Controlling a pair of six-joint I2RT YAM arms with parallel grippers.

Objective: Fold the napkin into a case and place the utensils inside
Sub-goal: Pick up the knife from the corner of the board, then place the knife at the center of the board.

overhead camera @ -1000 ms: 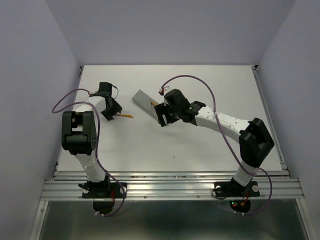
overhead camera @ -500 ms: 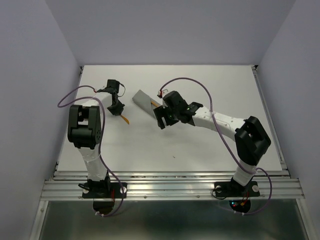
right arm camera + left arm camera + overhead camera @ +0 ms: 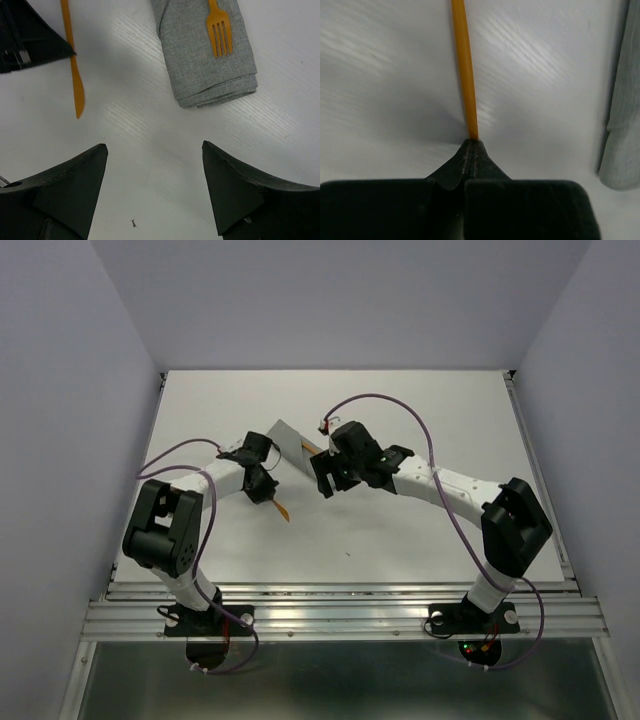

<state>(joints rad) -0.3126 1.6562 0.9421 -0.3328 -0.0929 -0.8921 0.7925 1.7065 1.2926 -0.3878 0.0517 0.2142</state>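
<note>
The napkin, folded into a narrow grey case (image 3: 205,55) (image 3: 283,438), lies on the white table. The orange fork (image 3: 219,30) rests on it with its tines showing toward the folded end. My left gripper (image 3: 268,492) (image 3: 472,142) is shut on the handle of the other orange utensil (image 3: 465,75) (image 3: 75,85), a slim flat piece that points away from the jaws just left of the case. Below the case's near end, my right gripper (image 3: 153,150) (image 3: 322,480) hovers open with nothing between its fingers.
White tabletop (image 3: 420,540) with raised walls on the left, back and right. A metal rail (image 3: 340,615) runs along the near edge by the arm bases. The edge of the grey cloth (image 3: 622,125) shows at the right of the left wrist view.
My left gripper has shut on the orange utensil and carried it right and nearer, up beside the grey case. The right gripper has stayed open and almost still.
</note>
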